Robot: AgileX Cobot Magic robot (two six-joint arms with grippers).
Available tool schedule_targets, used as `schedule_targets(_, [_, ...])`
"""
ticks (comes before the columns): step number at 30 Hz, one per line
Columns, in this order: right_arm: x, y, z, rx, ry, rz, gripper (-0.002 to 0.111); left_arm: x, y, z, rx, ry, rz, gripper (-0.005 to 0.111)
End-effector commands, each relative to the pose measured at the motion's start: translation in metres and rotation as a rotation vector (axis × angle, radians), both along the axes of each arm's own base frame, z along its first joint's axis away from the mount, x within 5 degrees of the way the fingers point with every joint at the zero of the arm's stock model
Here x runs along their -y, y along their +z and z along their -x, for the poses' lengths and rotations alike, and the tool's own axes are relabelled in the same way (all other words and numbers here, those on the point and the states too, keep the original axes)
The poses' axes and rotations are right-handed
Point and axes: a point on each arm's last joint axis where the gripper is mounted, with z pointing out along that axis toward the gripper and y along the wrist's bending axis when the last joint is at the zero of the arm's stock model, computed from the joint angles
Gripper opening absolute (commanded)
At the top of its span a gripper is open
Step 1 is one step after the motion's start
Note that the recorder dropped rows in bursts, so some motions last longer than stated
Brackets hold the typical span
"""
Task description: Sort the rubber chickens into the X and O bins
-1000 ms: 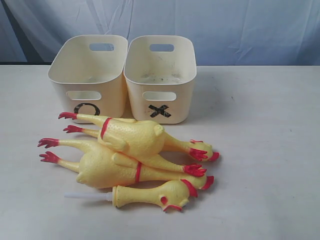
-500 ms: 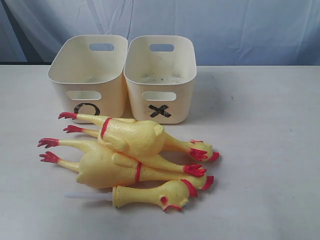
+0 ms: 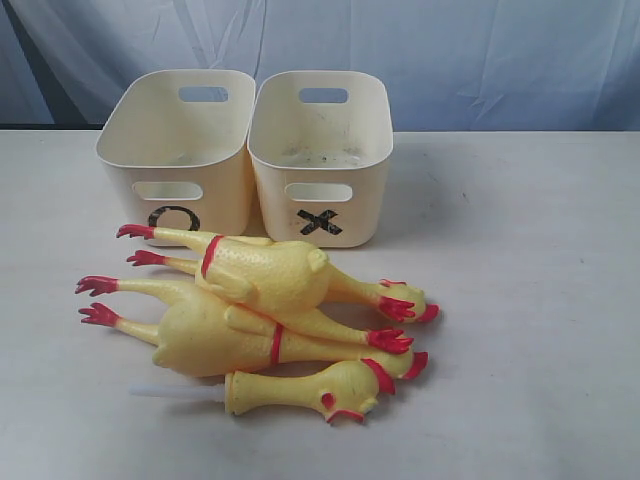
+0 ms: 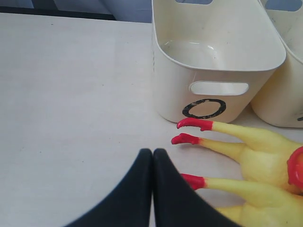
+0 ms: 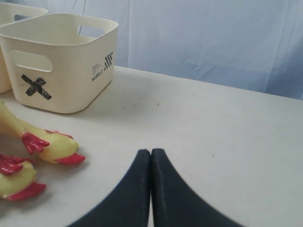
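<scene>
Three long yellow rubber chickens [image 3: 260,300] lie piled on the table, two with red feet to the left and red-combed heads to the right, the top one with red feet to the right. A shorter legless chicken [image 3: 310,388] with a white stick lies in front of them. Behind stand two cream bins side by side: the O bin [image 3: 175,150] on the left, the X bin [image 3: 320,155] on the right, neither with a chicken in it. My left gripper [image 4: 152,152] is shut and holds nothing, close to the chickens' red feet [image 4: 189,138]. My right gripper [image 5: 150,152] is shut and holds nothing, to the right of the chicken heads [image 5: 49,149]. Neither gripper shows in the exterior view.
A blue-white cloth backdrop [image 3: 480,60] hangs behind the white table [image 3: 540,300]. Bare tabletop lies to the right of the pile and to the left of the O bin [image 4: 208,56].
</scene>
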Motion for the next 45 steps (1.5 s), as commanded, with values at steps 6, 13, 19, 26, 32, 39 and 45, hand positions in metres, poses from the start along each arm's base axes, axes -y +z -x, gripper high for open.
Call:
schedule_targets(6, [0.002,0.006,-0.001,0.074,-0.020,0.009,-0.001,0.001,0.002,-0.001,0.007,0.001,0.011,0.000])
schedule_targets(13, [0.001,0.015,-0.002,0.162,-0.039,-0.172,-0.001,0.001,0.001,-0.001,0.004,0.000,0.011,0.000])
schedule_targets(19, [0.002,0.018,-0.002,0.190,-0.050,-0.288,-0.001,0.001,0.001,0.000,-0.001,-0.004,0.005,0.000])
schedule_targets(26, [0.003,0.024,-0.002,0.217,-0.086,-0.777,-0.001,0.001,0.001,0.000,-0.003,-0.005,0.005,0.000])
schedule_targets(32, [-0.007,0.025,0.000,0.128,-0.004,-0.859,-0.001,0.001,0.001,0.000,0.000,-0.001,0.017,0.000])
schedule_targets(39, [-0.026,0.046,0.010,0.062,0.209,-0.644,-0.001,0.002,0.001,0.000,-0.004,0.004,0.043,0.000])
schedule_targets(45, [-0.032,0.065,0.010,0.002,0.282,-0.592,-0.001,0.003,0.000,0.000,-0.017,0.000,0.053,0.000])
